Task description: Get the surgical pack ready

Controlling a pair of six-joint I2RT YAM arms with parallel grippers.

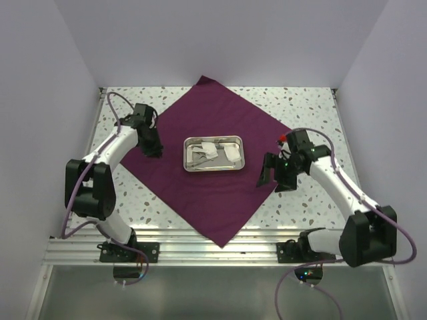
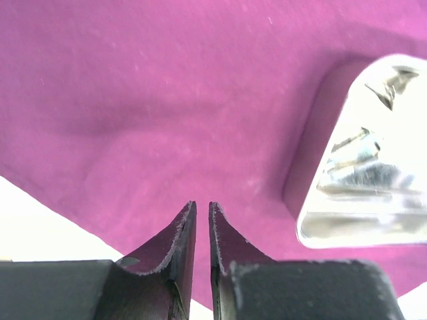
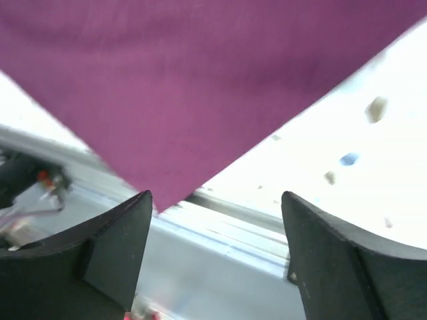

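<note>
Speckled table (image 1: pixel 307 107) holds your maroon cloth (image 1: pixel 207 207), steel tray (image 1: pixel 213 169) in its middle. Left wrist view: your left gripper (image 2: pixel 202 207) is open just a crack over the cloth. Right wrist view: your right gripper (image 3: pixel 217 197) is wide open, holding nothing.

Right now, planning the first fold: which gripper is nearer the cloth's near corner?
Right. The right gripper is beyond and right of the near corner; the left gripper is farther, beyond and left.
</note>
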